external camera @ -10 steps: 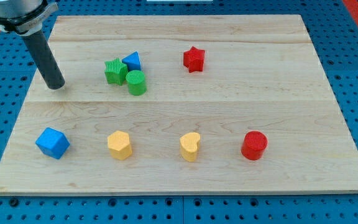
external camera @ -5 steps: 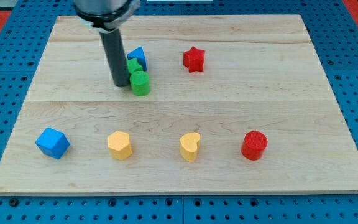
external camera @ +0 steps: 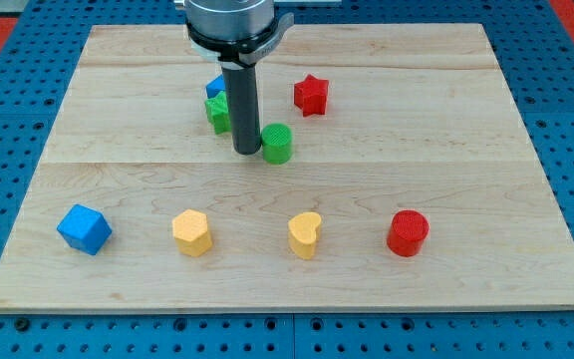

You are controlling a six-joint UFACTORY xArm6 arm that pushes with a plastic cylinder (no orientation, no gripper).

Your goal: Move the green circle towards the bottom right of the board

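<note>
Camera view shows my tip [external camera: 247, 151], no hand fitted so no grip to tell, touching the green circle [external camera: 277, 144] mid-push, needing further shoving toward the worktop [external camera: 466, 120] bottom right.

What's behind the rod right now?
Behind my tip and rod: a green block and a blue block, both partly covered, shapes unclear. The green circle sits beside the tip, view's right.

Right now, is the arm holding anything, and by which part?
Nothing is held. My tip has no gripper; it stands just to the view's left of the green circle, apparently touching its side.
</note>
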